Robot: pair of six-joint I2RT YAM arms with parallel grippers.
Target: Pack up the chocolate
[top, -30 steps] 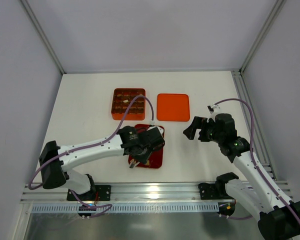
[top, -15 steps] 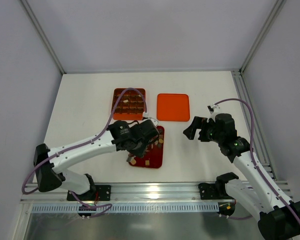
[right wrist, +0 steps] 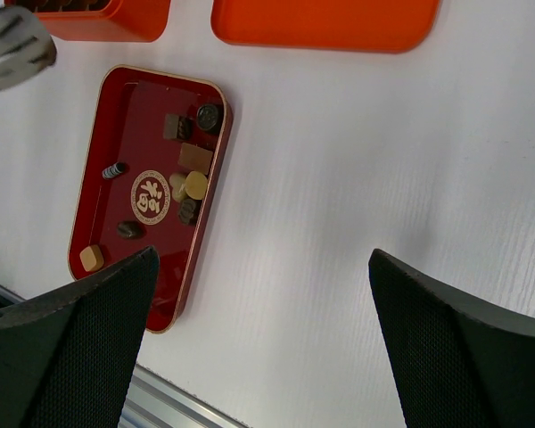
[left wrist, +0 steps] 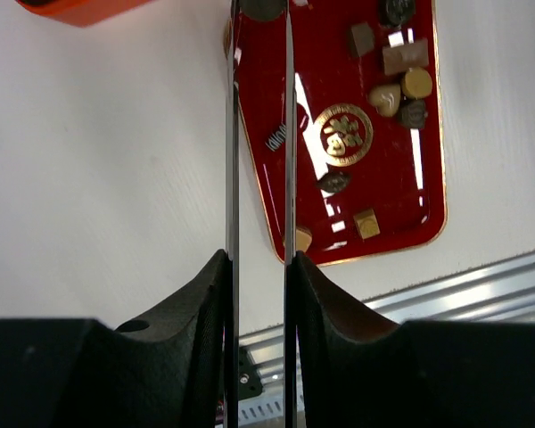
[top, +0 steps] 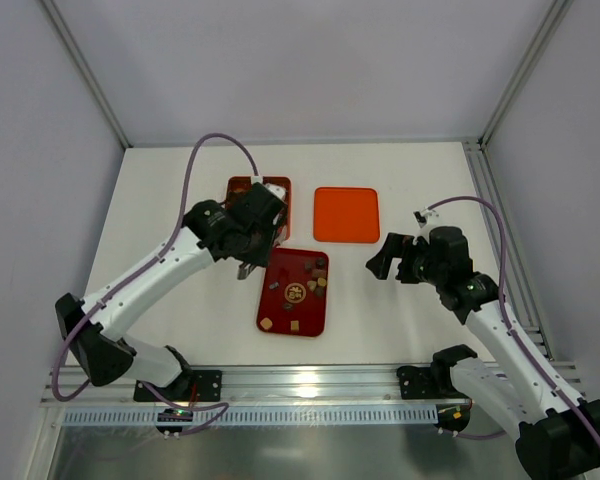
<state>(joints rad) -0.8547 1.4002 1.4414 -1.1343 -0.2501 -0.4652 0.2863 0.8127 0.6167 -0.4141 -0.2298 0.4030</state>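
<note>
Several small chocolate pieces, dark brown, tan and cream, lie in the dark red tray; they also show in the left wrist view and the right wrist view. My left gripper hangs at the tray's far left corner, just in front of the orange cell box. Its thin metal blades stand nearly together on a dark round chocolate piece at their tips. My right gripper is open and empty over bare table, right of the tray.
The flat orange lid lies right of the cell box, which my left arm partly covers. Box corner and lid show in the wrist views. The aluminium rail runs along the near edge.
My left arm has swung from over the red tray up and left toward the cell box, uncovering the tray. The right arm has not moved.
</note>
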